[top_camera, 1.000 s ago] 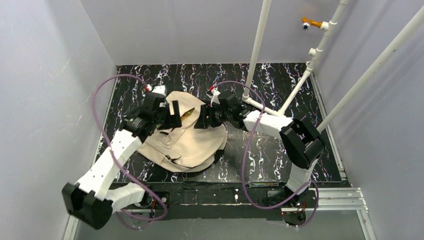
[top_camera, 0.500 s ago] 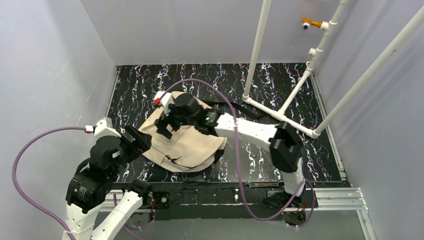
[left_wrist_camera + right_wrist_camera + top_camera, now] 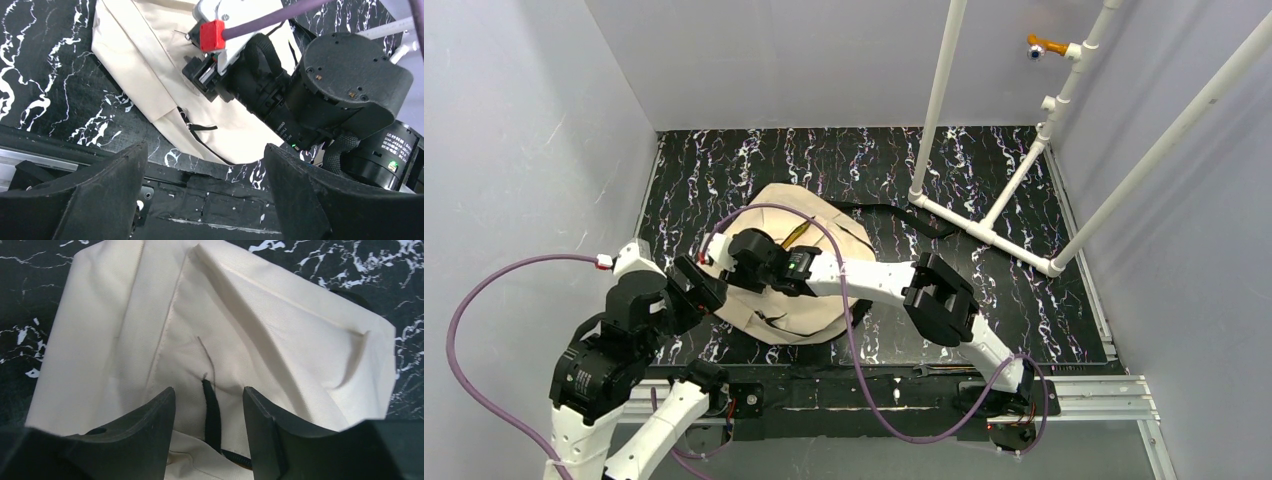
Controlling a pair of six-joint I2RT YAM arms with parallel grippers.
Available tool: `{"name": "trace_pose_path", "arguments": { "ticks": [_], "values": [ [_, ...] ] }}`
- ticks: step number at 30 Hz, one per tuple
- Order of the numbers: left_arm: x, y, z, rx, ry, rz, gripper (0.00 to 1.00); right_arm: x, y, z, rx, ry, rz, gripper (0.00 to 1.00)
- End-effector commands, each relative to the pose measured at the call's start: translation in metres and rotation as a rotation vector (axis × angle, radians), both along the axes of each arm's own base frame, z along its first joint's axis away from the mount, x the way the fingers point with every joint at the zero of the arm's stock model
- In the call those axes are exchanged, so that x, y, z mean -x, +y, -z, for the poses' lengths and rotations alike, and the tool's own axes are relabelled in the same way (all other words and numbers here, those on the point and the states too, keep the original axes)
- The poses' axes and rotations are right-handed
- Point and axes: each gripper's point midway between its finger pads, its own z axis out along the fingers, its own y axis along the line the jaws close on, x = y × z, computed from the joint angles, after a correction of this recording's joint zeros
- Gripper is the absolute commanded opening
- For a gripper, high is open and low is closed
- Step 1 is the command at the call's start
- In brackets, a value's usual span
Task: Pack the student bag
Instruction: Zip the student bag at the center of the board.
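The beige student bag lies flat on the black marbled table, its thin black strap trailing to the back right. A yellowish item shows in its opening. My right gripper reaches across to the bag's left part. In the right wrist view it is open, its jaws either side of a short black strap piece on the bag fabric. My left gripper is drawn back near the bag's near-left edge. In the left wrist view it is open and empty above the table's front edge, the bag beyond.
A white pipe frame stands at the back right of the table. A metal rail runs along the front right. Purple cables loop beside both arms. Grey walls close in left, back and right. The right arm's wrist fills the left wrist view's right side.
My left arm has moved away from the bag's left side and pulled back to the near left. My right gripper has moved from the bag's right side across to its left part.
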Motion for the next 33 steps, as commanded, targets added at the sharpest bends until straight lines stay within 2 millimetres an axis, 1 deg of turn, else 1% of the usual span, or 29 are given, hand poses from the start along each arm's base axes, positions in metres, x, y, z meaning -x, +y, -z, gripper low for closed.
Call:
{"name": "trace_pose_path", "arguments": {
  "ticks": [1,5,6,7,9,12,14,18,20,21,23,25,26,29,31,33],
  "values": [
    [0.003,-0.008,0.014,-0.001,0.076,0.036,0.83,-0.023,-0.005,-0.013,0.012,-0.082,0.076,0.57],
    [0.001,-0.009,0.028,-0.004,0.107,0.033,0.83,-0.023,-0.005,-0.02,-0.031,-0.073,0.09,0.46],
    [0.0,-0.01,0.033,-0.007,0.117,0.031,0.83,-0.022,-0.004,-0.022,-0.046,-0.06,0.087,0.39],
    [-0.001,-0.01,0.036,-0.007,0.122,0.029,0.83,-0.021,-0.004,-0.025,-0.064,-0.046,0.089,0.3],
    [-0.003,-0.012,0.042,-0.002,0.13,0.028,0.78,-0.022,-0.003,-0.03,-0.102,-0.004,0.095,0.02],
    [-0.008,-0.016,0.05,0.018,0.126,0.022,0.68,-0.026,-0.005,-0.04,-0.181,0.107,0.114,0.01],
    [-0.014,-0.024,0.057,0.047,0.119,0.041,0.64,-0.03,-0.007,-0.049,-0.257,0.226,0.115,0.01],
    [-0.032,-0.047,0.079,0.088,0.159,0.091,0.63,-0.039,-0.014,-0.071,-0.462,0.593,0.091,0.01],
    [-0.045,-0.055,0.089,0.101,0.176,0.095,0.64,-0.041,-0.017,-0.08,-0.543,0.723,0.065,0.01],
    [-0.052,-0.06,0.092,0.105,0.177,0.104,0.64,-0.037,-0.019,-0.081,-0.563,0.779,0.045,0.01],
    [-0.069,-0.069,0.098,0.096,0.16,0.133,0.65,-0.036,-0.018,-0.086,-0.618,0.851,0.017,0.01],
    [-0.089,-0.073,0.099,0.041,0.114,0.176,0.66,-0.034,-0.018,-0.085,-0.655,0.926,0.005,0.01],
    [-0.097,-0.075,0.098,0.007,0.092,0.208,0.69,-0.032,-0.018,-0.085,-0.667,0.957,-0.003,0.01],
    [-0.116,-0.067,0.091,-0.117,0.048,0.235,0.71,-0.029,-0.017,-0.084,-0.685,1.007,-0.008,0.01],
    [-0.125,-0.068,0.092,-0.149,0.005,0.261,0.67,-0.028,-0.018,-0.09,-0.697,1.007,-0.013,0.01],
    [-0.133,-0.071,0.102,-0.169,-0.038,0.291,0.61,-0.027,-0.019,-0.096,-0.713,1.009,-0.022,0.01]
  ]
}}
